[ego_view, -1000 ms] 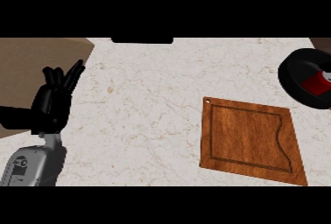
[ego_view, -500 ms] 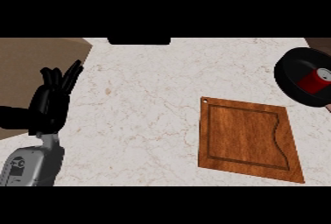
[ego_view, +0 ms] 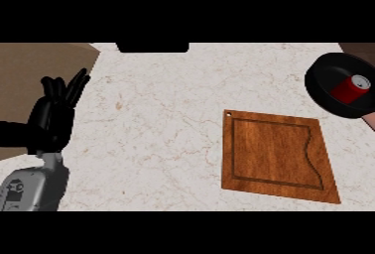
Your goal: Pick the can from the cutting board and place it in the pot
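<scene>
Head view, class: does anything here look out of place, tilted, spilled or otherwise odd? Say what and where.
Nothing looks spilled or damaged. The red cylindrical can stands upright inside the round black pot at the right edge. The brown wooden cutting board sits slightly askew on the pale marble counter. The black left hand rests open at the left.

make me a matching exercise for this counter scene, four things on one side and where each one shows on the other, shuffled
Things:
1. red metal can
2. brown wooden cutting board
3. round black pot
4. black left hand

Places:
A. at the view's left edge, open, fingers up
B. standing inside the pot
C. at the view's right edge, far side of the counter
D. flat on the marble counter, right of centre, nothing on it

Pairs: 1-B, 2-D, 3-C, 4-A
</scene>
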Robot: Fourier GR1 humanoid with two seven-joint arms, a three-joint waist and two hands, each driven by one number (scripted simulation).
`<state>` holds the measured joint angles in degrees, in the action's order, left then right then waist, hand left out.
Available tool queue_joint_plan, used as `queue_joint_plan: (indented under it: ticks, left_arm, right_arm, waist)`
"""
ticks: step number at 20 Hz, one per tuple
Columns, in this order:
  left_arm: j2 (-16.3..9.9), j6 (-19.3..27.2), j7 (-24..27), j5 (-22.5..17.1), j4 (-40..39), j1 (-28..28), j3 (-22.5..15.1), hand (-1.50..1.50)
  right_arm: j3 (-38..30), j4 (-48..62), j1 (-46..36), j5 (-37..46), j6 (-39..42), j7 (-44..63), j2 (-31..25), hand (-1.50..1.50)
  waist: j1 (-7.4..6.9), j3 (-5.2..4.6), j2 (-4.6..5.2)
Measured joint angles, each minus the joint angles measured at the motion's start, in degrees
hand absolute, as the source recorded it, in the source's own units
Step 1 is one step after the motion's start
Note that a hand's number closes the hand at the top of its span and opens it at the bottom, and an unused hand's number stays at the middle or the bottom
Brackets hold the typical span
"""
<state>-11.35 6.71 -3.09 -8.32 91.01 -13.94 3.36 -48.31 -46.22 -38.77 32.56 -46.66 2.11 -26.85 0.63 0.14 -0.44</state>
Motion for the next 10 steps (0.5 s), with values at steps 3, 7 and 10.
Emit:
queue_joint_plan:
  ticks: [3, 7, 10]
  left_arm:
    - [-0.6, -0.9, 0.4, -0.6, 0.9, 1.6, 0.7, 0.00]
    - [0.0, -0.5, 1.2, 0.2, 0.3, 1.7, 0.7, 0.00]
    - [0.4, -0.1, 0.0, 0.5, 0.5, 0.3, 0.6, 0.00]
  right_arm:
    - [-0.5, -7.6, 6.1, -3.3, 2.6, -0.2, 1.1, -1.50]
    - [-0.9, -17.6, 14.1, -6.6, 5.4, 1.4, 2.1, -1.50]
    - [-1.2, -23.4, 19.6, -9.5, 7.1, 2.0, 3.2, -1.50]
  waist:
    - [0.22, -0.03, -0.10]
    - [0.29, -0.08, -0.04]
    - [0.12, -0.06, 0.01]
